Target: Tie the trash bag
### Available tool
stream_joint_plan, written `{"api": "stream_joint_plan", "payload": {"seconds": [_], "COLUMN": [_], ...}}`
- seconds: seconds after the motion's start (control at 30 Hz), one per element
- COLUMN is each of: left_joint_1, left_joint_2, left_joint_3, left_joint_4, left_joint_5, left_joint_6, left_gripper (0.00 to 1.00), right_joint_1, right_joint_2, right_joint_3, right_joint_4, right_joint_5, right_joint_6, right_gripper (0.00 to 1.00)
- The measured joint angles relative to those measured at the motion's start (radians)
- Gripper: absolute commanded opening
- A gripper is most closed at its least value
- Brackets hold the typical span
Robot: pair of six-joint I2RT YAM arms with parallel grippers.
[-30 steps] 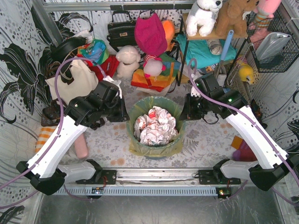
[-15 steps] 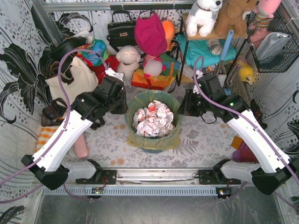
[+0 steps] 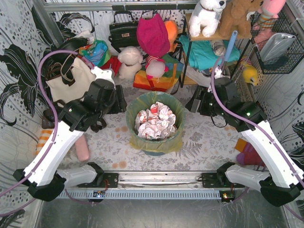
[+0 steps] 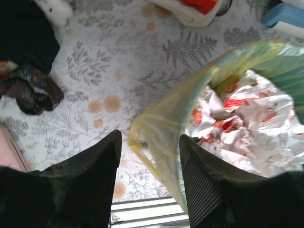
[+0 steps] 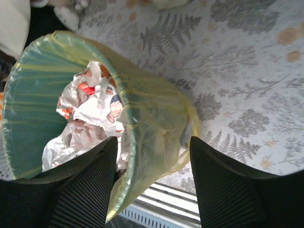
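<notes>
One translucent yellow trash bag (image 3: 176,138), untied

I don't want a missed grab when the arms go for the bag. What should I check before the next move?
1. Left gripper open: ok.
2. Right gripper open: ok.
3. Trash bag edge lined up between the left fingers: ok.
4. Bag edge lined up between the right fingers: ok.
5. Fingers low enough to pinch plastic: cannot tell.
6. Crumpled paper inside the bag's mouth, away from both edges: ok.
</notes>
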Motion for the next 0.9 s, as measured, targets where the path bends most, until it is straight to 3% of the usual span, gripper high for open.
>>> {"api": "stream_joint_plan", "payload": {"seconds": [0.2,0.4,0.7,0.9], "left_joint_1": [0.040,0.087,0.100,0.101], "left_joint_2": [-0.125,-0.212,-0.229,-0.190], "left_joint_3": [-0.204,-0.368,-0.666,-0.708], "left_joint_4": [-0.007,0.000,0.145,0.235], "left_joint_5": [-0.029,-0.034,0.150,0.239], "left_joint_6": [-0.094,-0.159,-0.173,-0.195], "left_gripper": [0.64,0.65,0.68,0.67], "right_joint_1": [0.000,0.000,0.000,0.000], "right_joint_2": [-0.070,-0.141,-0.297,-0.360], "right_joint_3": [-0.023,-0.198,-0.537,-0.613], "right_joint_4": [-0.014,-0.009,0.051,0.113], "right_joint_5": [0.145,0.217,0.226,0.209], "right_joint_6": [0.001,0.039,0.126,0.156], "right_gripper": [0.66,0.66,0.67,0.67]}}
